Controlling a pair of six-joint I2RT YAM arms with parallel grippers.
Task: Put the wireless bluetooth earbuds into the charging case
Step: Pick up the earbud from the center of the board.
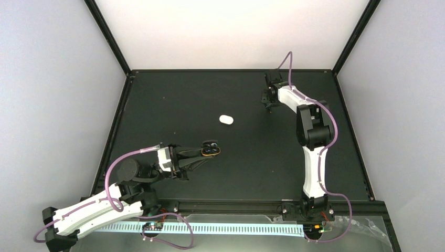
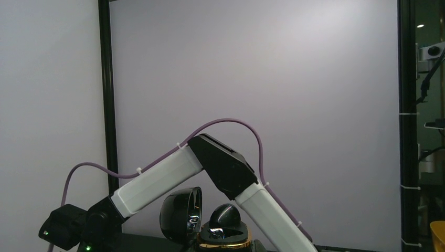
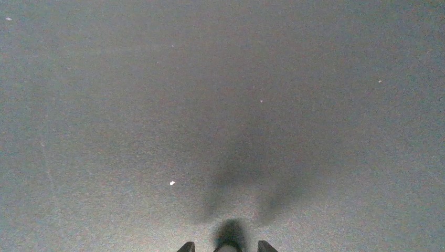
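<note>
Two white-and-black arms bolted at the near edge of a matte black table [image 1: 157, 105], boxed in by plain pale walls [image 1: 52, 79] and black frame posts [image 1: 107, 34], with a lit strip [image 1: 225, 229] running along the near edge. Close to the middle of the table, a little toward the far edge: an object [image 1: 226, 119], small, white, smooth, pebble-oval, well apart from both grippers. Between the white object and the near edge, slightly left: the left gripper [image 1: 205, 152], clamped on a glossy black object [image 1: 211, 149] with a gold rim, rounded and mirror-bright in the left wrist view, a domed flap standing up beside it. Near the far edge, right of centre: the right gripper [image 1: 268, 105], pointing down at fine-grained grey-black matting, fingertips [image 3: 186, 247] apart, a blurred dark shape [image 3: 229, 237] between them, any grip on it impossible to tell. Purple cables [image 1: 113, 173] looping along both arms.
</note>
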